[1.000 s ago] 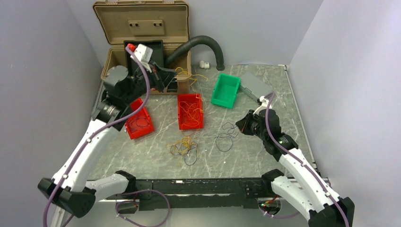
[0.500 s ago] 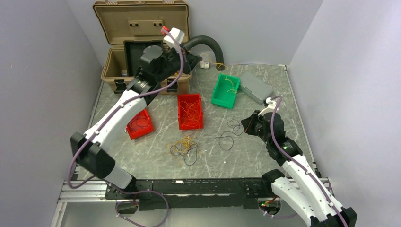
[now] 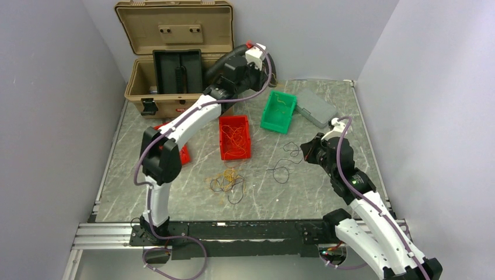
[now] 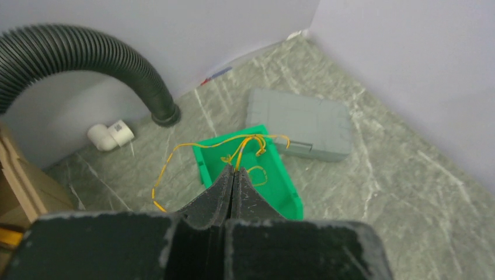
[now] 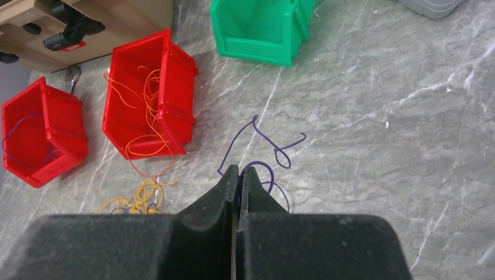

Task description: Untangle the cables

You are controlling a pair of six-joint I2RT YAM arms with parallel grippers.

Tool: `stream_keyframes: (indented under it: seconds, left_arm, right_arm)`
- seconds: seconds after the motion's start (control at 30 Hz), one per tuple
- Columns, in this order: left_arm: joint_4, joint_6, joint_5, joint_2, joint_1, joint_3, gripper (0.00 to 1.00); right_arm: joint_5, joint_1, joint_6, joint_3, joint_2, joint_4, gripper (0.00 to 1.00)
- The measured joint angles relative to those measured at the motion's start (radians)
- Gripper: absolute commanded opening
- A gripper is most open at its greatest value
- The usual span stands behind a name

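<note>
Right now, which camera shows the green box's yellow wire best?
The left wrist camera: the yellow wire looks big and clear, looping across the green box. From the top it is a tiny squiggle; the right wrist shows only the box.

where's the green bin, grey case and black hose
green bin (image 5: 251, 51): right wrist view, near outer wall
grey case (image 4: 300, 122): left wrist view, middle of lid
black hose (image 4: 87, 49): left wrist view, top of its arch

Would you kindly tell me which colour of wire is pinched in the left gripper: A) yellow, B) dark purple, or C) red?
A: in the left wrist view a yellow wire runs out from the shut tips of the left gripper and loops over the green bin.
</note>
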Motion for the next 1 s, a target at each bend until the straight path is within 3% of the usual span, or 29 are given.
stream_keyframes:
  seconds: [0.27, 0.43, 0.6, 1.0]
  left_arm:
    - [-0.048, 0.011, -0.024, 0.151, -0.022, 0.037, 0.0]
    - [-0.107, -0.018, -0.024, 0.262, -0.048, 0.137, 0.0]
    - [-0.19, -0.106, -0.012, 0.404, -0.061, 0.307, 0.0]
    - [-0.277, -0.334, -0.006, 0.473, -0.056, 0.315, 0.0]
  right_arm:
    - [0.044, 0.0, -0.006, 0.003, 0.001, -0.009, 0.0]
    - [0.068, 0.0, -0.006, 0.006, -0.004, -0.023, 0.0]
    - [0.076, 0.0, -0.004, 0.006, -0.011, -0.039, 0.0]
    - [0.085, 0.0, 0.007, 0.007, -0.041, -0.059, 0.0]
